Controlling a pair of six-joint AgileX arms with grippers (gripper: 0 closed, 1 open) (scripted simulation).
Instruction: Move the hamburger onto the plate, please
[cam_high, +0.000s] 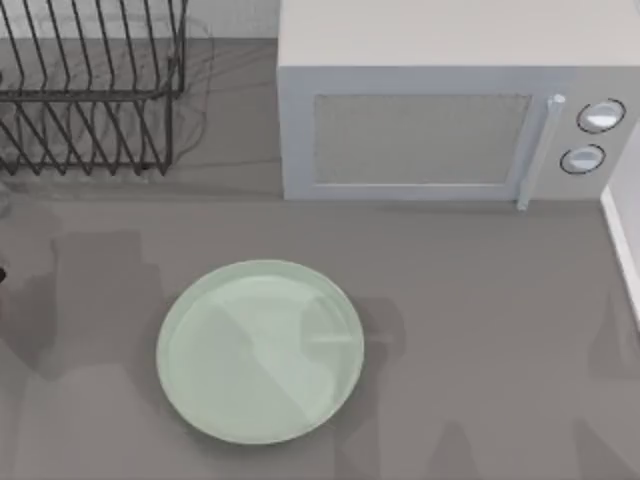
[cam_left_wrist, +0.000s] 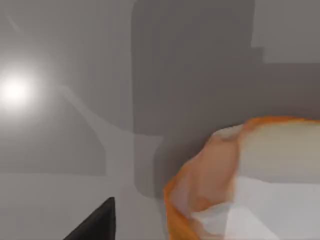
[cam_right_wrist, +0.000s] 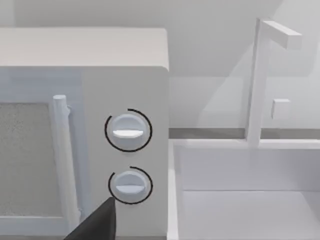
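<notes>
Left claw (cam_left_wrist: 150, 220) hangs close beside the small orange-brown bun-like hamburger (cam_left_wrist: 235, 175); whether it grips, I cannot tell. Pale mint-green glossy plate (cam_high: 260, 350) waits bare mid-bench. Next: carry across, lower gently.

From my left wrist camera the hamburger (cam_left_wrist: 235, 180) runs off the frame's edge, too close to read whole; one dark fingertip (cam_left_wrist: 97, 225) of my left gripper is cut off there; the dish rack (cam_high: 90, 90) overruns the top view's border.
</notes>
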